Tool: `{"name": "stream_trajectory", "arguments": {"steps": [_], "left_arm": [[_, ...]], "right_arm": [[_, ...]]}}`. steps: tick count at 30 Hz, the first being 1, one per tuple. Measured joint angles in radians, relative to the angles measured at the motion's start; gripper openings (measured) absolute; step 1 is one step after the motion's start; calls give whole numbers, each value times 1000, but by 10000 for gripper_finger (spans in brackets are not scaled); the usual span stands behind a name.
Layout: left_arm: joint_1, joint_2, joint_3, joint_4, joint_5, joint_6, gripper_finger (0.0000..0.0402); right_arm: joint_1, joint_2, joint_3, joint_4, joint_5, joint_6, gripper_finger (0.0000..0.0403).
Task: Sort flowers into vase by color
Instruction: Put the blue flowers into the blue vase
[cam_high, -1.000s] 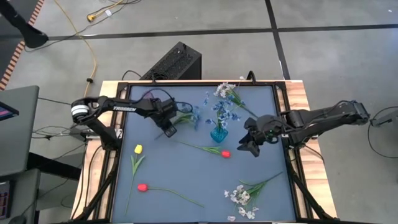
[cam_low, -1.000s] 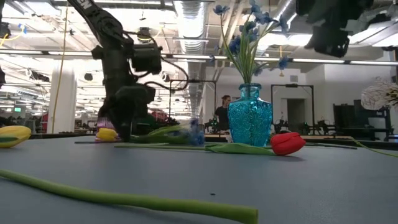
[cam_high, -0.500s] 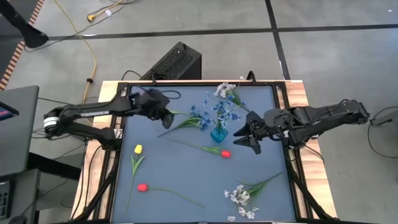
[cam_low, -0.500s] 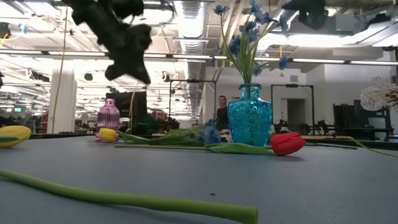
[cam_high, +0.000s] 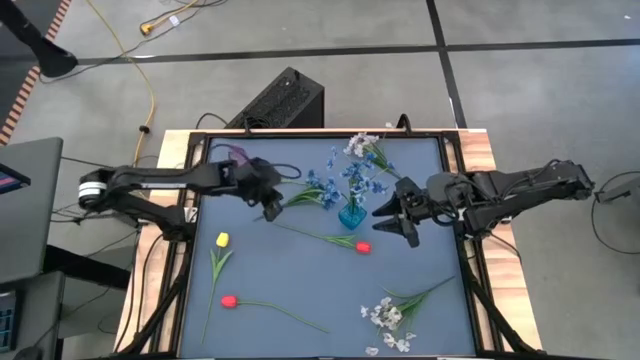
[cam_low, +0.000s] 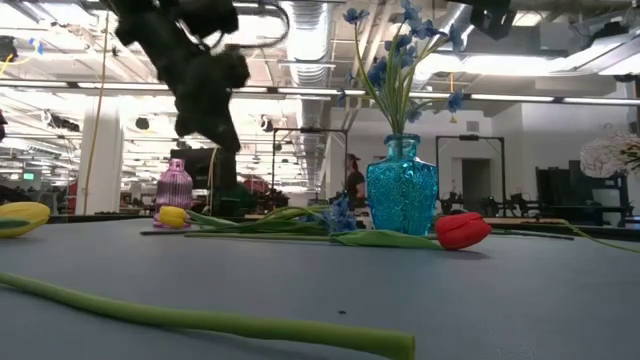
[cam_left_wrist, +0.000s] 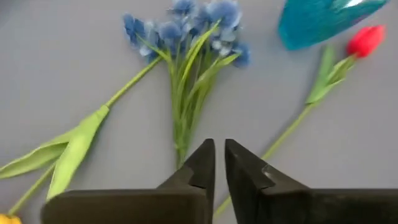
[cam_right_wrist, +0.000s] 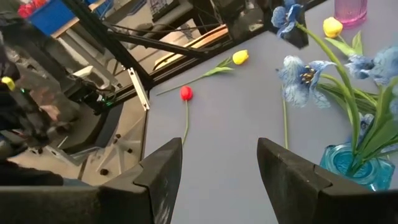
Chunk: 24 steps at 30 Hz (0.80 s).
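A grey-blue table (cam_high: 300, 280) stood on a concrete floor, with an open hall showing beyond it in the low view. Near its left edge lay a yellow bud (cam_high: 222, 240) on its green stem, and below it a red tulip (cam_high: 228, 300) with a long stem. The left gripper (cam_high: 270, 208) hovered above the stem end of a blue sprig (cam_high: 310, 190) lying flat on the table; its fingers (cam_left_wrist: 202, 165) stood almost together with only a thin slit between them, gripping nothing. Just right of that sprig stood the blue glass vase (cam_high: 350, 213), already holding blue blossoms (cam_high: 355, 180). A second red tulip (cam_high: 362, 246) lay in front of the vase, close to its base. Behind the vase, at the far edge, lay a white-lavender bunch (cam_high: 362, 146), and another white bunch (cam_high: 390, 312) lay near the front right. A small pink vase (cam_low: 174, 186) showed at the far left in the low view, perhaps at the table's far edge. The right gripper (cam_high: 395, 222) waited just right of the vase, its fingers (cam_right_wrist: 161, 171) spread wide and empty.
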<state>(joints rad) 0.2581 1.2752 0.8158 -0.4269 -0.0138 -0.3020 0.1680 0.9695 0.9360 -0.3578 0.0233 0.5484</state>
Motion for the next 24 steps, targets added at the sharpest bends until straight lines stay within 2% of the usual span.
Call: {"name": "stream_trajectory", "arguments": {"steps": [6,9,12,19,22,24], "left_arm": [[5,177,0,75,26,10,128],[2,252,0,113,-17,22,174],[2,305,0,161,-30,43,202],[2,417,3,193,-36,85,204],[-3,441,5,195,-35,99,180],[-12,445,5,195,-48,93,148]], "right_arm": [[0,0,0,-4,2,-9,234],[0,0,0,-7,2,-11,234],[2,0,0,-8,2,-11,234],[6,0,0,-12,2,1,234],[14,0,0,-12,3,2,234],[17,0,0,-11,4,8,234]]}}
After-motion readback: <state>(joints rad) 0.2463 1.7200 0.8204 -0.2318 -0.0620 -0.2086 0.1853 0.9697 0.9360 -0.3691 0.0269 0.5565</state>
